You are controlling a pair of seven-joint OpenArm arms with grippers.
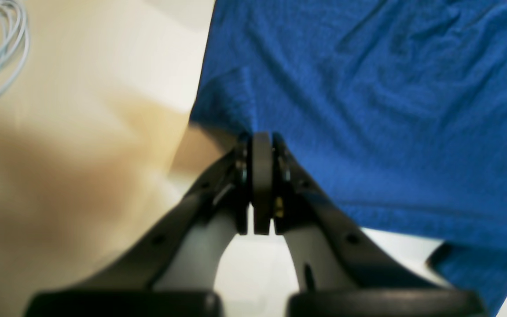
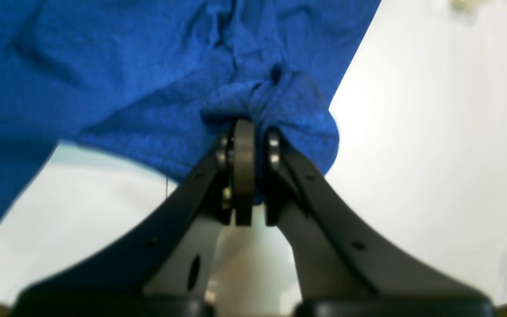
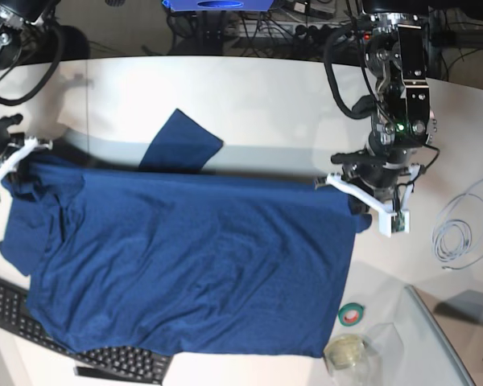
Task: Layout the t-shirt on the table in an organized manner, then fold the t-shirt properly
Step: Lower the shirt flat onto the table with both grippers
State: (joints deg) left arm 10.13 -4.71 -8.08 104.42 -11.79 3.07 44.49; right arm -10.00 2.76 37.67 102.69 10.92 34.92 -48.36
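t-shirt (image 3: 185,265) hangs stretched across the table (image 3: 266,104), one sleeve flopped past the top edge, lower hem over a keyboard (image 3: 56,338). left gripper (image 1: 262,145) and right gripper (image 2: 244,132) are each clamped on an upper corner. best to keep even tension, lower both together and drag smoothly so wrinkles flatten.

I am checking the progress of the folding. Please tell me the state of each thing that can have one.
t-shirt: spread out, wrinkled, one sleeve turned up, lower edge over the keyboard.
left hand: shut on the t-shirt edge.
right hand: shut on bunched t-shirt fabric.
keyboard: partly covered by the t-shirt.
cable: loosely coiled on the table.
tape roll: lying flat.
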